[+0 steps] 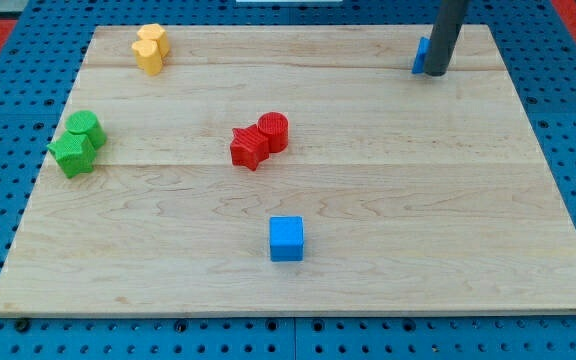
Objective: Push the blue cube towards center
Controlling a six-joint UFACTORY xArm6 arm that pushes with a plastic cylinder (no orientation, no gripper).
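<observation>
So nearest the bottom of the frame, a bit right of middle, sits the blue cube, all on its own on the wooden board and not touching anything. That's the one to move, and I'd say the push hasn't started: my tip is way off in the upper right, well apart from the cube. There's no claw on this rig, just the straight rod, so nothing to be spread or pinching. Going further up, the red star-ish block and the red cylinder sit touching each other around the board's middle. At the left edge there's a pair of green blocks, shapes hard to call. Upper left has two yellow blocks, touching. Right beside my tip, on its left, a second blue block peeks out, partly hidden by the rod. My guess for the next move: bring the tip around below the cube, then shove upward, stopping short of the reds. Board rests on blue pegboard.
</observation>
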